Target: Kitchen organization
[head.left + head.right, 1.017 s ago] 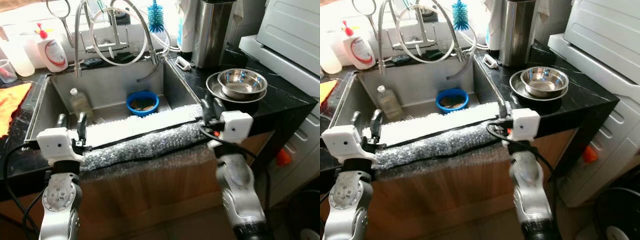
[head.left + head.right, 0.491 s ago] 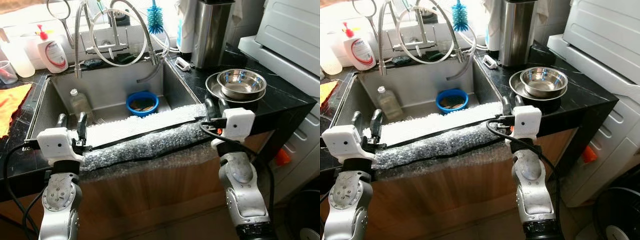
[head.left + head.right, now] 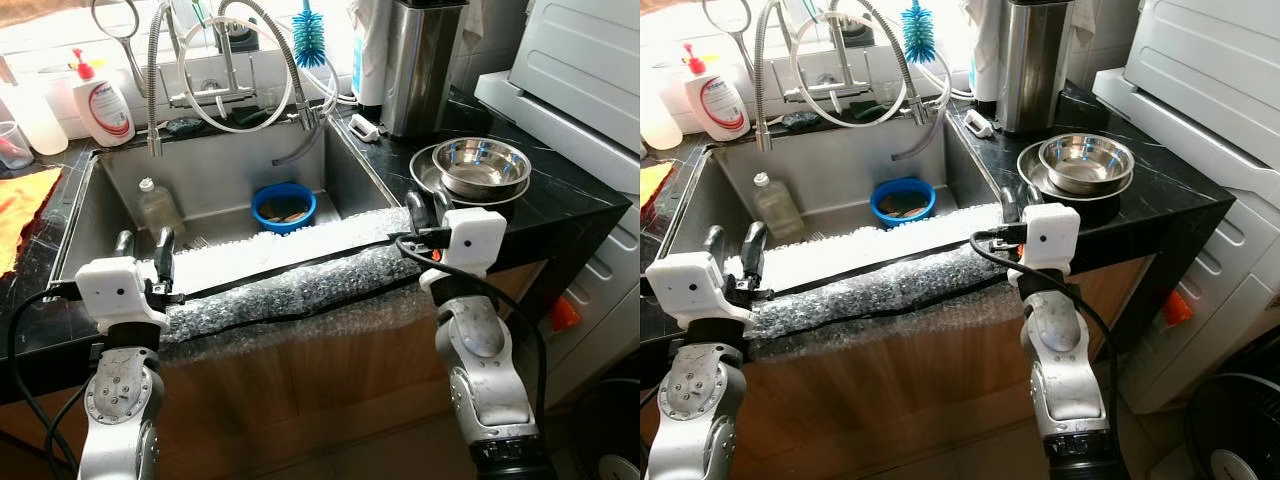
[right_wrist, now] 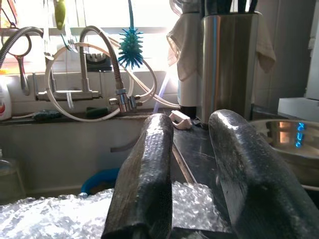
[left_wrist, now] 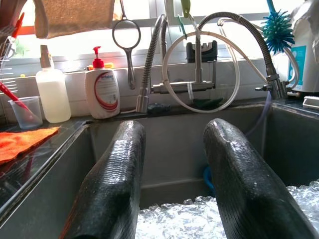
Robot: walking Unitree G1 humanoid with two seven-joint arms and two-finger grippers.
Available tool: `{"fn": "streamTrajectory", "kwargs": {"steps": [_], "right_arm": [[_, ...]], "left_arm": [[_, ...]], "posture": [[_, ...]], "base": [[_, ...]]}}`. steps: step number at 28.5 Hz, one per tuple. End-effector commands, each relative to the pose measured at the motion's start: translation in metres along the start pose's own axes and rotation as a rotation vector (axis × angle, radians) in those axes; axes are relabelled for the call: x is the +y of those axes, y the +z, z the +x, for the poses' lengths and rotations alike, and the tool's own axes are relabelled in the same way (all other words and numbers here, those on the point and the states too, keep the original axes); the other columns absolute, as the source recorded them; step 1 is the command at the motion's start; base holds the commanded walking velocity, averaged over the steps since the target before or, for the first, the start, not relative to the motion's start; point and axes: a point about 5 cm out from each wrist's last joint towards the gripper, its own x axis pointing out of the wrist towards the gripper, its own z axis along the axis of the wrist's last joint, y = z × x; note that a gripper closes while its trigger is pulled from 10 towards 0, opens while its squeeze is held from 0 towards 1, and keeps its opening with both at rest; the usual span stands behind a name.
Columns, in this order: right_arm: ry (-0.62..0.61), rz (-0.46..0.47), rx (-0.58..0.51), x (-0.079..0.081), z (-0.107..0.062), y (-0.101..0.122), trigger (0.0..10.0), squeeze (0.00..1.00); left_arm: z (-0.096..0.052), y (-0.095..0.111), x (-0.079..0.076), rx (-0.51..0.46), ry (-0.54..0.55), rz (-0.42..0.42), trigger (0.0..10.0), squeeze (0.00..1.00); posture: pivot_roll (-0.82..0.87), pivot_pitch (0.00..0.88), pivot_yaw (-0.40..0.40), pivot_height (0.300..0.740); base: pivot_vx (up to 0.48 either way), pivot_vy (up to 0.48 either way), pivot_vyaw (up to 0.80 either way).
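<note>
- A long sheet of bubble wrap (image 3: pixel 285 275) is lying across the front edge of the sink (image 3: pixel 215 175), its front part draping over the worktop (image 3: pixel 560 200) edge and down the wooden cabinet front (image 3: pixel 330 370).
- The left tool (image 3: pixel 140 250) is sitting at the wrap's left end, fingers (image 5: pixel 117 184) parted, with the wrap lying low between them.
- The right tool (image 3: pixel 426 212) is sitting at the wrap's right end near the sink's front right corner, fingers (image 4: pixel 147 174) apart, the wrap showing just below and between them.
- A blue bowl (image 3: pixel 285 205) and a bottle (image 3: pixel 158 207) are resting inside the sink; steel bowls (image 3: pixel 485 168) are stacking near the worktop's right edge.
</note>
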Motion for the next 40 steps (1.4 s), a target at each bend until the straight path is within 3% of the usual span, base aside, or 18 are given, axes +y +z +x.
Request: {"fn": "streamTrajectory", "kwargs": {"steps": [1, 40], "right_arm": [[0.008, -0.002, -0.032, 0.0019, 0.0033, 0.0073, 10.0, 0.00], [0.022, 0.015, -0.043, 0.0049, 0.0094, 0.0091, 10.0, 0.00]], "left_arm": [[-0.0008, 0.0055, -0.0020, -0.015, -0.006, 0.010, 10.0, 0.00], [-0.0026, 0.0042, -0.0062, -0.017, -0.013, -0.003, 10.0, 0.00]], "posture": [[-0.06, 0.000, 0.044, 0.740], [-0.07, 0.000, 0.030, 0.740]], "base": [[0.000, 0.000, 0.00], [0.212, 0.000, 0.00]]}}
